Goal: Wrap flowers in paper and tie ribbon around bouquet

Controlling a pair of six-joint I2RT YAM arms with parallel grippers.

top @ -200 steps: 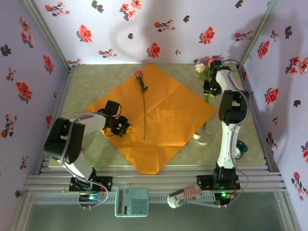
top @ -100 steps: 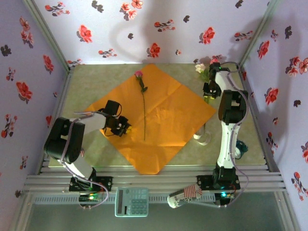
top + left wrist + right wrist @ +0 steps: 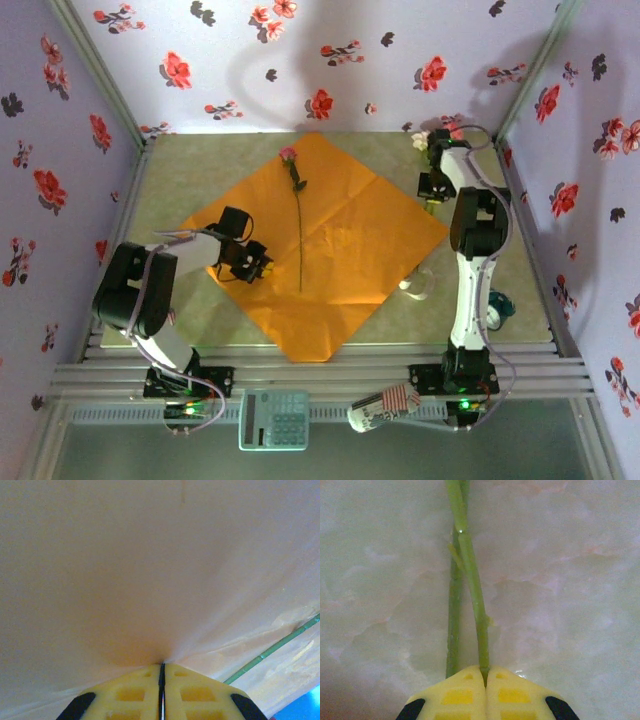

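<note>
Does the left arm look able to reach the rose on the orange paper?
Probably yes: the rose lies close beside the left tool, nothing between, though that tool is shut on the paper.

Table (image 3: 180,180): pale green marbled top, enclosed on three sides by purple wallpaper (image 3: 300,60) with red flower prints.
Rails (image 3: 320,378): silver, along the near edge.
Calculator (image 3: 273,418): pale green, in front of the rails.
Striped object (image 3: 385,408): red and white, just beside the calculator.
Teal object (image 3: 503,306): at the table's right edge, type indeterminate.
</note>
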